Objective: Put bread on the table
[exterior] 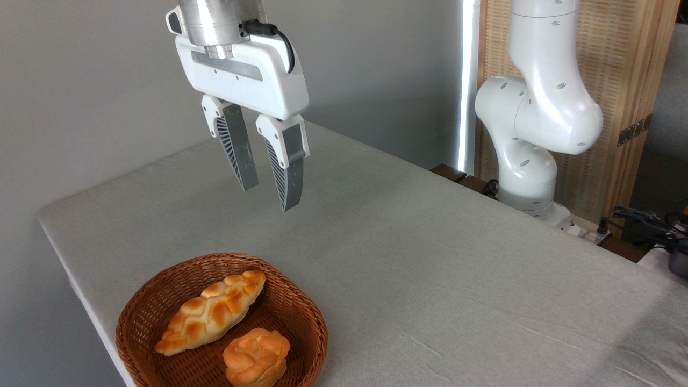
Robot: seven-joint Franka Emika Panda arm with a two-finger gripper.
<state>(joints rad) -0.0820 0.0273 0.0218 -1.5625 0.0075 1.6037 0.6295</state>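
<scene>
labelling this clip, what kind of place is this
Probably a robot lab or test room set up as a dining spot: a white arm bolted beside a cloth-covered table, a wicker basket of bread, and loose cables at the right edge.

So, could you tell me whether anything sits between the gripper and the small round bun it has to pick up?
Nothing visible does. The gripper hangs open above the grey-beige cloth-covered table, and the small round orange-golden bun lies exposed in the brown woven wicker basket. The long braided golden loaf lies beside it, not over it.
</scene>
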